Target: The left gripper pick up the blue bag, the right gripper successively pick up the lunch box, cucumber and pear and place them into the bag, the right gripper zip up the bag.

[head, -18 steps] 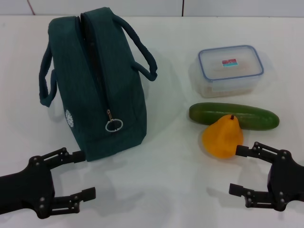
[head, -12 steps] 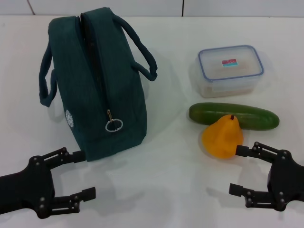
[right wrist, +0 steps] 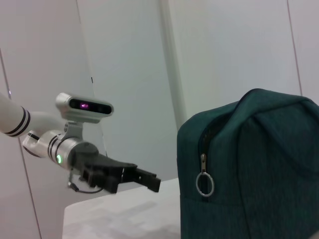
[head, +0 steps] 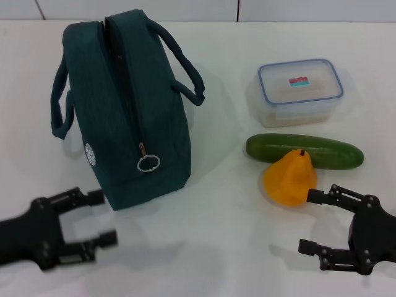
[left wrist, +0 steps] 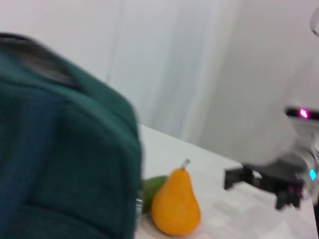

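The blue bag (head: 124,105) stands upright at the left of the white table, zip open, with its ring pull (head: 148,163) hanging at the near end. My left gripper (head: 102,218) is open just in front of the bag's near left corner and touches nothing. To the right lie the lunch box (head: 300,91), the cucumber (head: 303,150) and the pear (head: 289,179), which leans against the cucumber. The right gripper (head: 308,221) is open just in front of the pear, empty. The left wrist view shows the bag (left wrist: 60,159), the pear (left wrist: 175,206) and the cucumber (left wrist: 152,189).
The two loop handles (head: 185,74) droop to either side of the bag. In the right wrist view the bag (right wrist: 259,169) and its ring pull (right wrist: 204,184) are close, with the left gripper (right wrist: 147,178) beyond. A white wall runs behind the table (head: 216,247).
My left gripper has shifted a little to the left and away from me, staying open. The right gripper, bag and food have not moved.
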Motion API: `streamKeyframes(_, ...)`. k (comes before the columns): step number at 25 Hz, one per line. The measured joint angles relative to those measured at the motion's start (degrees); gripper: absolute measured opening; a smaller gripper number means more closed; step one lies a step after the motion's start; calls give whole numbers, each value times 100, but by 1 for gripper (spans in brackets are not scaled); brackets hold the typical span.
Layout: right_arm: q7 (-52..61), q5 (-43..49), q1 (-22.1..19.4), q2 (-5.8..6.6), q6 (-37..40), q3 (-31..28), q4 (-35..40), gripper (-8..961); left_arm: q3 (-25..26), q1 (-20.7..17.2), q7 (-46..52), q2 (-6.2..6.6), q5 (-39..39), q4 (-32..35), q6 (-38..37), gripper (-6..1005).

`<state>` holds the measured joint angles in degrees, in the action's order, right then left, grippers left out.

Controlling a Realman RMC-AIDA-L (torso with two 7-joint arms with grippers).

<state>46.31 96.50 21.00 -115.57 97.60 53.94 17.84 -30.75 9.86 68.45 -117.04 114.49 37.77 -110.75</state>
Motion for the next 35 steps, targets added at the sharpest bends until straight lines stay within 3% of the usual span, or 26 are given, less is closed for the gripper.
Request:
streamKeyframes(2, 0, 0, 0, 0, 10, -3, 0, 869, 112, 89, 1266, 190, -169, 27, -6, 883)
streamKeyframes(6, 2, 0, 0, 0, 18, 13, 0, 869, 418, 321, 2908, 530, -250, 63, -15, 883)
streamKeyframes(14, 19, 0, 3, 0, 23, 1, 0, 869, 749, 699, 5052, 787, -253, 970, 74, 882)
streamKeyframes(16, 26, 0, 18, 0, 23, -7, 0, 869, 730, 849, 5686, 773, -224, 1553, 80, 881)
streamKeyframes(19, 40, 0, 48, 0, 23, 2, 0, 869, 704, 1180, 6715, 615, 64, 2750, 101, 881)
streamKeyframes(22, 44, 0, 52, 0, 23, -5, 0, 869, 606, 1606, 7606, 538, 453, 3581, 107, 880)
streamKeyframes(29, 44, -48, 48, 1, 31, 17, -1, 869, 27, 2451, 8382, 601, 1699, 3779, 237, 879)
streamKeyframes(35, 44, -70, 1, 1, 89, 11, 0, 869, -174, 2672, 8500, 531, 2118, 3709, 310, 877)
